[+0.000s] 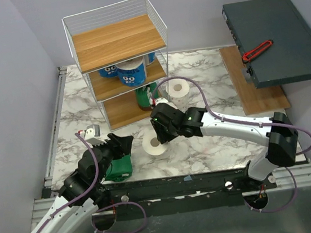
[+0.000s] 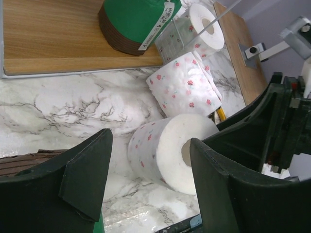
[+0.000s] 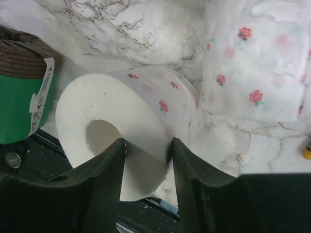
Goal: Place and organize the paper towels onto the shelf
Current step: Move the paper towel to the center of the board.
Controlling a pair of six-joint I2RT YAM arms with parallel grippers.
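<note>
Table [image 1: 76, 115]: marble-patterned top.
Left gripper [image 2: 149, 145]: front left of the table; jaws wide apart, nothing held.
Green roll [image 1: 119, 167]: on the table under the left arm.
Shelf [image 1: 118, 41]: three tiers, at the far side left of centre.
Blue rolls [image 1: 131, 73]: middle tier (cartoon eyes facing the arms).
Second green roll [image 1: 145, 95]: bottom tier, right end.
White roll [image 1: 154, 145]: in front of the shelf, between the two grippers, core end turned toward the arms (contact with the table unclear).
Right gripper [image 3: 148, 145]: jaws narrowed onto the White roll's wall, one finger at the core, one outside, both touching paper.
Third roll [image 2: 187, 85]: speckled, just behind the White roll.
Fourth roll [image 1: 178, 88]: right of the shelf, core upward.
Box [image 1: 281, 27]: far right, red tool [image 1: 257, 51] on top.
</note>
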